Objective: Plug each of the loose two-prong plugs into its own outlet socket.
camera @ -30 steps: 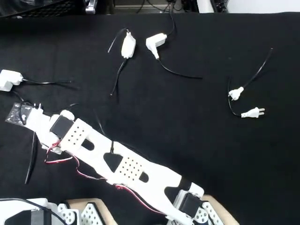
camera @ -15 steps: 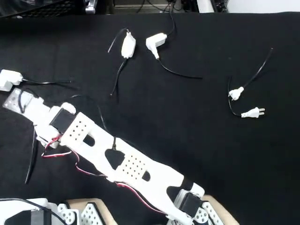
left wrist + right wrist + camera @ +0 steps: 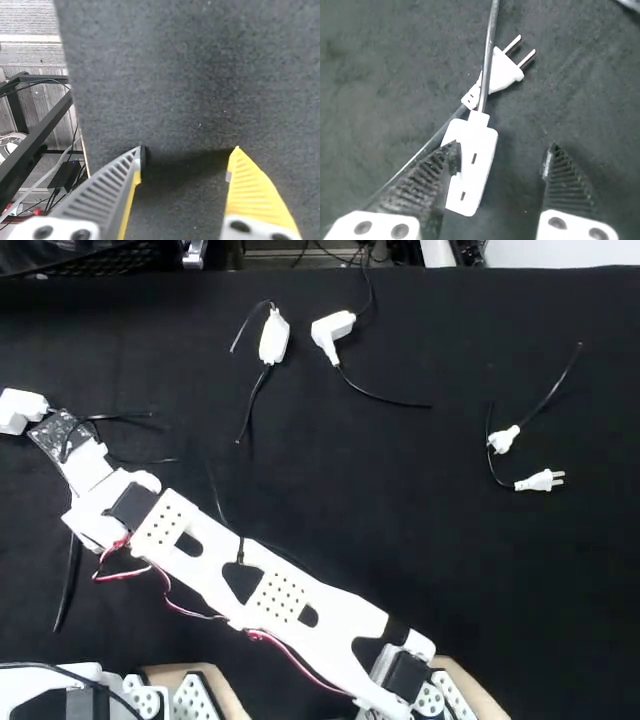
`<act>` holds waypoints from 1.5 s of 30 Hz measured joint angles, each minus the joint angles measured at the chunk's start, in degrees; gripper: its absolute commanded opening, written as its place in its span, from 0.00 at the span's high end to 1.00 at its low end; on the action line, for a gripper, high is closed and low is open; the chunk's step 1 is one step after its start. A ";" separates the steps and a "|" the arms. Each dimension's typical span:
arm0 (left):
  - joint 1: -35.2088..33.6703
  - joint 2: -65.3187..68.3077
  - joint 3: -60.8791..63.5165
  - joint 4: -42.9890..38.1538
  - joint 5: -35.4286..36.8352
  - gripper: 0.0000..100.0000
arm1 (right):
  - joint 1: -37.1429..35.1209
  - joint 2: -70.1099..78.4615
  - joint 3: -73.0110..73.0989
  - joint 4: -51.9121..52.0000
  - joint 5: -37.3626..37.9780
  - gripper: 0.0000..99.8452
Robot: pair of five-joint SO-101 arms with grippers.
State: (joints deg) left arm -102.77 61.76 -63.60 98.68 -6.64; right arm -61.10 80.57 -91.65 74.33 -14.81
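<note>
My right gripper (image 3: 495, 155) is open, its black fingers (image 3: 427, 185) straddling a white outlet socket (image 3: 470, 165) on the black mat. A white two-prong plug (image 3: 505, 70) lies just beyond that socket, with a black cord crossing both. In the high view the right arm stretches from the front to the far left, its gripper (image 3: 60, 435) beside that socket (image 3: 20, 410). Two more sockets (image 3: 272, 338) (image 3: 333, 330) lie at the back. Two loose plugs (image 3: 503, 439) (image 3: 540, 480) rest at the right. My left gripper (image 3: 185, 155) hangs open over bare mat.
The mat's edge (image 3: 75, 125) runs close to the left gripper, with floor and a black stand (image 3: 30, 150) beyond it. Thin black cords (image 3: 250, 405) trail from the sockets and plugs. The long right arm (image 3: 260, 590) lies across the front left of the table.
The right arm's gripper has swung toward the back of the table, from below the far-left socket to right beside it. The plugs and other sockets have not moved.
</note>
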 measured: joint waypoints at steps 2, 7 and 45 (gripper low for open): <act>0.00 0.00 0.00 0.09 0.00 0.73 | -0.35 0.00 0.00 0.00 -0.35 0.73; 0.00 0.00 0.00 0.18 0.09 0.73 | -2.90 0.00 0.00 0.00 -0.44 0.73; 0.00 0.09 -1.32 0.53 -0.09 0.73 | 3.16 -0.44 0.53 14.51 7.47 0.99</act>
State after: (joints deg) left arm -102.77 61.85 -64.92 99.21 -6.73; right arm -57.93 80.13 -91.12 88.84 -7.34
